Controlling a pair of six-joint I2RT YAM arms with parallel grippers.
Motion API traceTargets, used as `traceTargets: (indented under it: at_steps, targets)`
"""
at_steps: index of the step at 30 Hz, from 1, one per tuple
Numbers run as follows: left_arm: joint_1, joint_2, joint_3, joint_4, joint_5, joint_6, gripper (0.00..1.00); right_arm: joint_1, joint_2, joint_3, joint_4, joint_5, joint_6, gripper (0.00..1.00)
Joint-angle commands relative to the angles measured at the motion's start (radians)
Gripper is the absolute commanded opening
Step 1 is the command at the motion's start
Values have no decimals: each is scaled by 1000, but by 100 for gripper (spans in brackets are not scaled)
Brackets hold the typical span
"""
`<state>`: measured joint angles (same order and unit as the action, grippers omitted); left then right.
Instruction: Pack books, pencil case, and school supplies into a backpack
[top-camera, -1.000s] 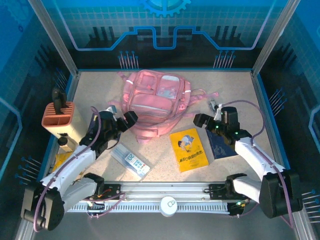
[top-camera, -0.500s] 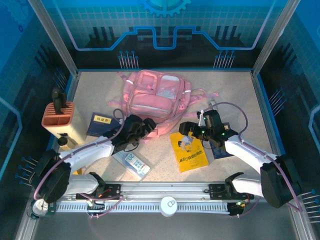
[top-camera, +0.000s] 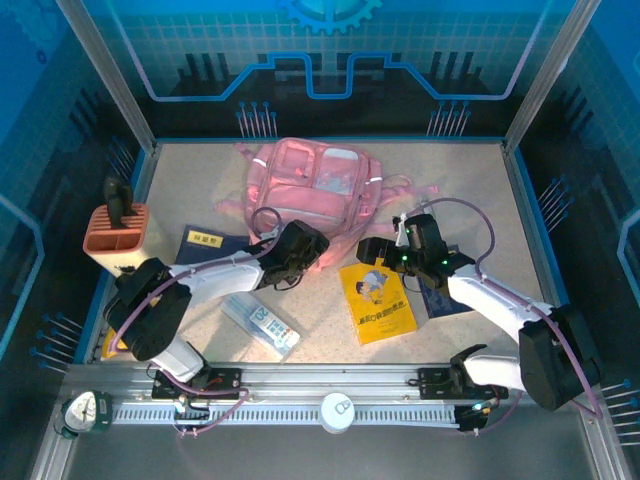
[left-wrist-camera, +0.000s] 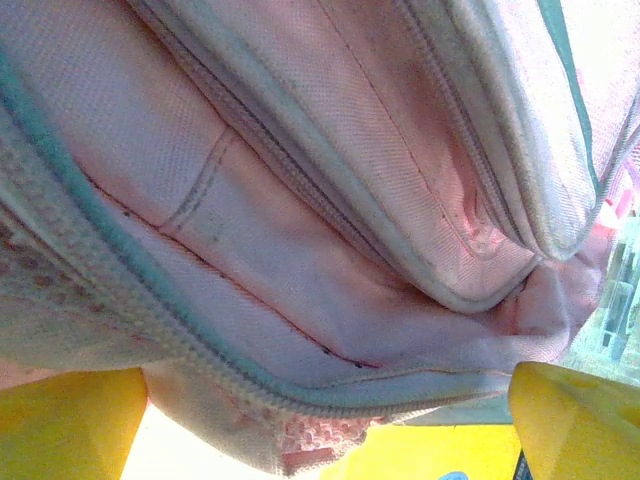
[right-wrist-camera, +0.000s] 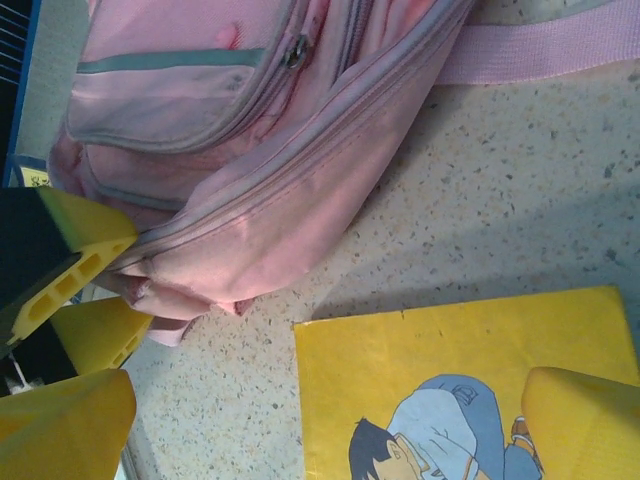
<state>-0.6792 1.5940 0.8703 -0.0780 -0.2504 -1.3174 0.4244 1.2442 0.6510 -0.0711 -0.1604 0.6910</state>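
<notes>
The pink backpack (top-camera: 310, 190) lies flat at the back centre. My left gripper (top-camera: 312, 245) is at its near edge, open, and the zipped hem of the backpack (left-wrist-camera: 300, 300) hangs between the yellow fingertips (left-wrist-camera: 70, 425). My right gripper (top-camera: 368, 250) hovers open over the top corner of the yellow book (top-camera: 380, 300), a little right of the bag. In the right wrist view the yellow book (right-wrist-camera: 450, 380) lies below the backpack (right-wrist-camera: 250, 150), between my fingers (right-wrist-camera: 585, 420). One navy book (top-camera: 205, 245) carries a yellow label; another navy book (top-camera: 440, 298) lies partly under my right arm. The pencil case (top-camera: 260, 322) lies near the front.
An orange slotted holder (top-camera: 115, 232) stands on a cream block at the left wall. Pink straps (top-camera: 405, 190) trail right of the bag. Blue walls fence the table, and a metal rail (top-camera: 330, 385) runs along the near edge.
My left arm swung right from the backpack's left side to the backpack's near edge, uncovering the labelled navy book. My right gripper moved left from the navy book to the yellow one.
</notes>
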Motion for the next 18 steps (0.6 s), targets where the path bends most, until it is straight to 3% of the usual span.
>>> traceTargets:
  at_steps: [1, 8, 18]
  targets:
    - [66, 39, 39, -14, 14, 78, 92, -6, 6, 32, -48, 24, -27, 100]
    - [184, -5, -17, 6, 79, 179, 87, 16, 28, 23, -4, -2, 60, 100]
    - [141, -144, -73, 14, 95, 177, 90, 1, 201, 184, -21, 38, 111, 100]
